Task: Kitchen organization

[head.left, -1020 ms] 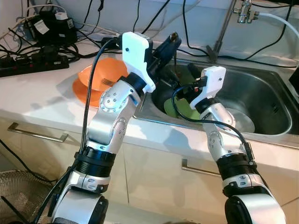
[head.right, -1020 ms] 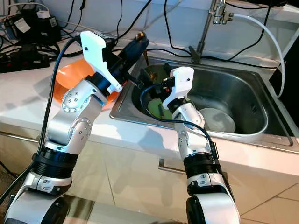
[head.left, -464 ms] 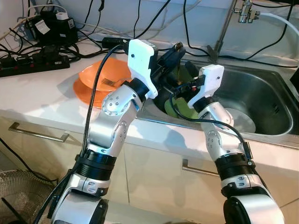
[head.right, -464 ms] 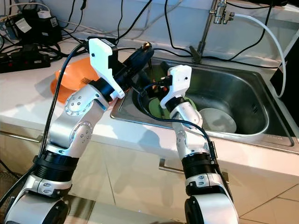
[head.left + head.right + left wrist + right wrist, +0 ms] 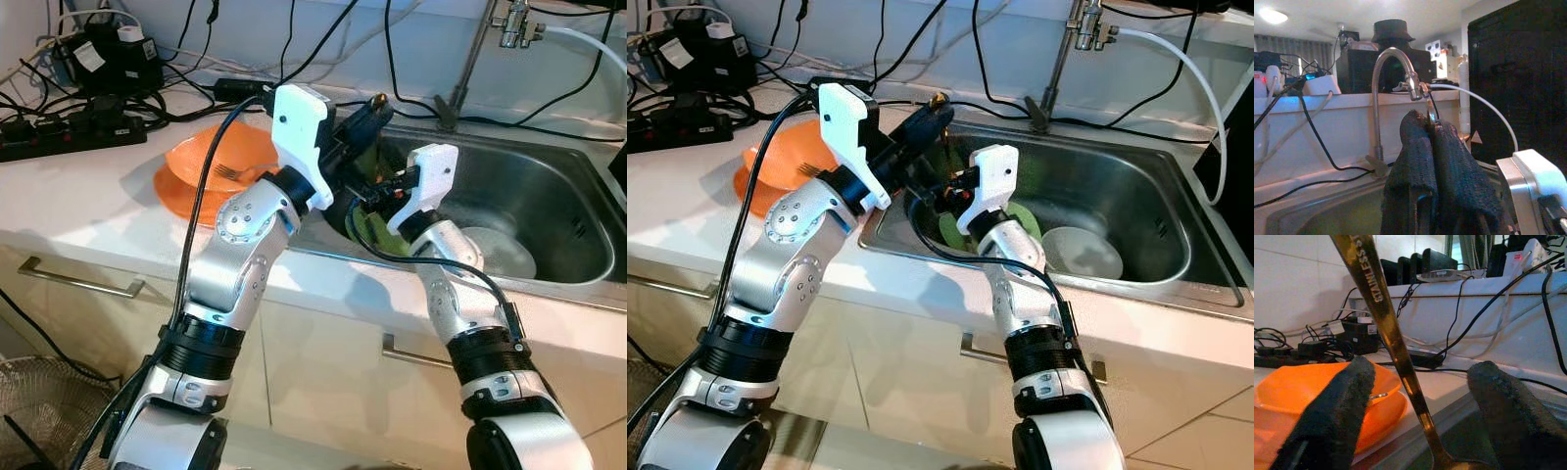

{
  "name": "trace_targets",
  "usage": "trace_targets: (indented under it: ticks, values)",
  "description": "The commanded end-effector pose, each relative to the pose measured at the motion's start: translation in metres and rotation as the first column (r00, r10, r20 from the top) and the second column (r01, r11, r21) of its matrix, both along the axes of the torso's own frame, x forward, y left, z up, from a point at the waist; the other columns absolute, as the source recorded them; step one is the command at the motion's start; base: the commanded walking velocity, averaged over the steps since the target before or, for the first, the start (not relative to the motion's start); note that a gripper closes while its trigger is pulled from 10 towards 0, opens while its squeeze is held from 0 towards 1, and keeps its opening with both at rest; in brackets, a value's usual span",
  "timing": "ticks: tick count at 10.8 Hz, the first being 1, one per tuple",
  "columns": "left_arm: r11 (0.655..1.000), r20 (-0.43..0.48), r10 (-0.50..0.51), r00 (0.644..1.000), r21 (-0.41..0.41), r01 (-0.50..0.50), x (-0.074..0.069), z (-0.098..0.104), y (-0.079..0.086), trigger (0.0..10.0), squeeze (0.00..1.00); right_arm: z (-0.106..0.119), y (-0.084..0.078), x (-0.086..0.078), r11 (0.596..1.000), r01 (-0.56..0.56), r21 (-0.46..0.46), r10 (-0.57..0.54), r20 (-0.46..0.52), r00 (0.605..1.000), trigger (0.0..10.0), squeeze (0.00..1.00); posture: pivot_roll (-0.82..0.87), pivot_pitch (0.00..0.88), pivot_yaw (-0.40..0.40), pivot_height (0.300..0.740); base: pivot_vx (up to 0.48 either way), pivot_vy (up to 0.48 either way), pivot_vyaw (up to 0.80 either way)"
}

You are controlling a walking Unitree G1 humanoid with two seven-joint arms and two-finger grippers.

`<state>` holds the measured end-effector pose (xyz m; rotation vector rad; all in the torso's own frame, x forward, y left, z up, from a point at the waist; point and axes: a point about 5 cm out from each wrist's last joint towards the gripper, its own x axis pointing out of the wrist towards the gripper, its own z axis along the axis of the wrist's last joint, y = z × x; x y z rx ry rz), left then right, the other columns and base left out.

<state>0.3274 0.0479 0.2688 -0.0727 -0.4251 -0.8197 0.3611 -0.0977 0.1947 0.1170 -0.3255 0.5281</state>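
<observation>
over the last second i've barely moved the left arm at the left rim of the sink [image 5: 1136, 196], or the right arm close beside it, so the two grippers still sit almost touching above the green plate [image 5: 1019, 217] in the basin. i read that as a hand-over of the gold utensil [image 5: 1386, 318] taking shape, not yet done.

the left gripper [image 5: 1431, 147] has its fingers pressed together on the utensil's tip, which pokes out just above them against the faucet [image 5: 1393, 63]. the right gripper [image 5: 1420, 396] is spread wide, with the shaft, stamped "stainless", passing between its fingers untouched. the head views hide that gap; they do show a white bowl [image 5: 1081, 253] in the sink and a fork [image 5: 227, 173] on the orange plates.
</observation>
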Motion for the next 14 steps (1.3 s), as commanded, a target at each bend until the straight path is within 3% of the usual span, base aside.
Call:
trace_targets:
  ticks: [1,14]
  values:
    - [1.000,0.007,-0.010,1.000,0.011,0.010,-0.0026,0.0010,-0.0020,10.0,0.00,0.0048,0.0000,-0.0015,1.000,-0.004,-0.001,0.004,0.021,1.000,0.0,0.00,0.22,0.000,-0.006,0.740,0.000,0.000,0.00]
    - [1.000,0.003,0.014,1.000,0.024,-0.014,0.0015,0.0021,0.0019,10.0,0.00,0.0089,-0.0028,0.0014,1.000,0.003,0.006,-0.003,0.022,1.000,0.0,0.00,0.22,0.000,-0.018,0.740,0.000,0.000,0.00]
